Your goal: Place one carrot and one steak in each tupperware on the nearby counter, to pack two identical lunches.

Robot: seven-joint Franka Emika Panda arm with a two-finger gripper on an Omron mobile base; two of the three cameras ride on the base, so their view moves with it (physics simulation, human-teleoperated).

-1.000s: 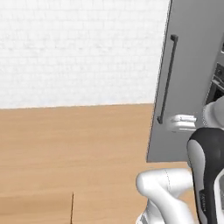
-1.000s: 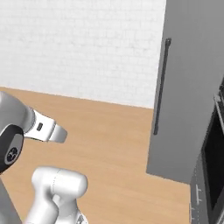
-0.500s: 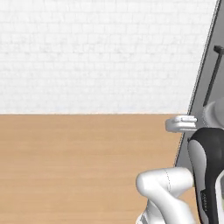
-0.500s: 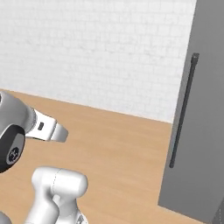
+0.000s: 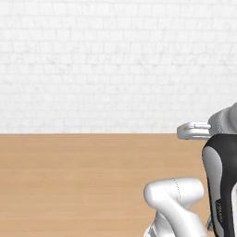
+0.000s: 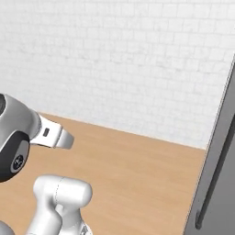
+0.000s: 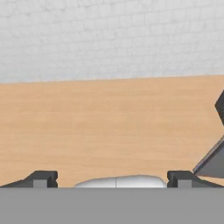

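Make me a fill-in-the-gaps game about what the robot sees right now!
1. The wall behind everything is made of white ____.
2. The floor is light-brown ____.
3. The claw has its two dark tips spread wide apart, so it is ____.
4. The tall grey door at the right edge of the right base view has a long dark ____ on it.

Missing words: bricks; wood; open; handle

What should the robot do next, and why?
Probably keep turning the base to look for the food and trays. The gripper is open and holds nothing, and ahead lie wooden floor, white brick wall and a grey door.
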